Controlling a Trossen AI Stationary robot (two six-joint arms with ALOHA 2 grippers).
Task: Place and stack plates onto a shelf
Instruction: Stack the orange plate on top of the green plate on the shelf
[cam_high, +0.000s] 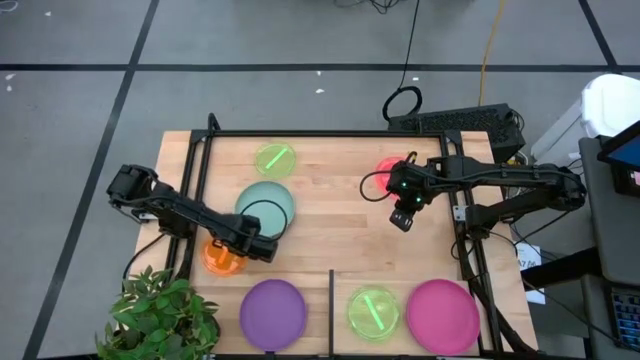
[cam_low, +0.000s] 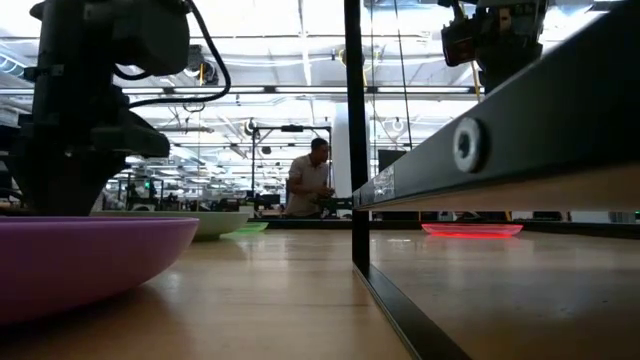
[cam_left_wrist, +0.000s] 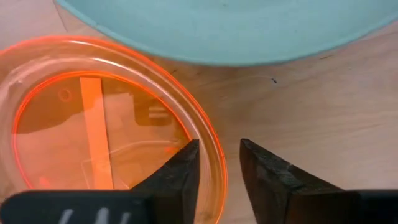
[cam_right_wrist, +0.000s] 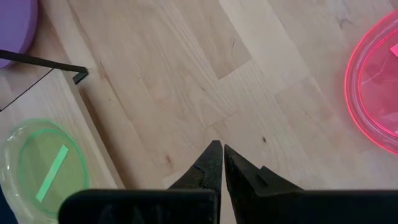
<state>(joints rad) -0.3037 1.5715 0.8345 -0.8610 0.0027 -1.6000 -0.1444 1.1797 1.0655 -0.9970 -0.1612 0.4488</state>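
My left gripper (cam_high: 252, 247) (cam_left_wrist: 219, 163) is low at the orange translucent plate (cam_high: 221, 256) (cam_left_wrist: 93, 130) near the table's left edge. It is open, with one finger inside the plate's rim and one outside. The pale teal plate (cam_high: 266, 206) lies just beyond it, and a green plate (cam_high: 275, 160) farther off. My right gripper (cam_high: 402, 216) (cam_right_wrist: 219, 151) is shut and empty, above bare wood beside the red-pink plate (cam_high: 384, 175) (cam_right_wrist: 376, 87). On the shelf (cam_high: 505, 300), right of the black divider bar (cam_high: 331, 298), lie a green plate (cam_high: 374, 311) and a magenta plate (cam_high: 441, 315). The purple plate (cam_high: 273, 313) lies left of the bar. My left gripper straddles the orange plate's rim (cam_left_wrist: 219, 177) on the side toward the teal plate, coming from above with one finger inside and one outside. The plate lies flat on the table. Whether the fingers touch the rim, I cannot tell.
A potted plant (cam_high: 160, 318) stands at the table's near left corner. A black metal frame (cam_high: 200, 160) edges the tabletop. Bare wood (cam_high: 340, 230) lies in the table's middle. A person (cam_low: 310, 180) shows far off in the room behind.
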